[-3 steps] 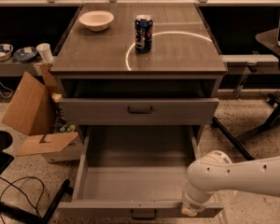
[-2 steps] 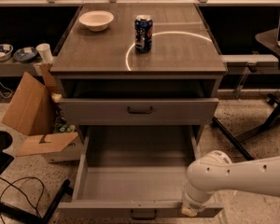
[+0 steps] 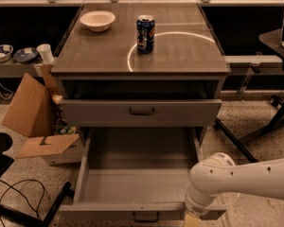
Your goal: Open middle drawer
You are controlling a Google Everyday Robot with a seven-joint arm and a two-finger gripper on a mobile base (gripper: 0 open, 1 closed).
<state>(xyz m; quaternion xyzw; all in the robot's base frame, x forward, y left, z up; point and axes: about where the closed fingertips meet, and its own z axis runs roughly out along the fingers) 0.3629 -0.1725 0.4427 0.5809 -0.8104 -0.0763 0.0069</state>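
Camera view: bowl (image 3: pixel 97 20), can (image 3: pixel 145 27) on cabinet (image 3: pixel 180 56); hand (image 3: pixel 192 219) at middle drawer (image 3: pixel 132 186) front, state unclear.

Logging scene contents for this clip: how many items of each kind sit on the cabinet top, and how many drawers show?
White bowl: 1
Blue can: 1
Drawers: 2 (upper drawer, pulled-out middle drawer)
Total: 4
The gripper is at the middle drawer's front, right of its handle.

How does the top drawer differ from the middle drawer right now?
The middle drawer is pulled far out, its grey floor showing; the top drawer is barely open, its inside dark. The tool is at the middle drawer's front right corner, away from the top drawer. Both are grey with a dark centre handle.
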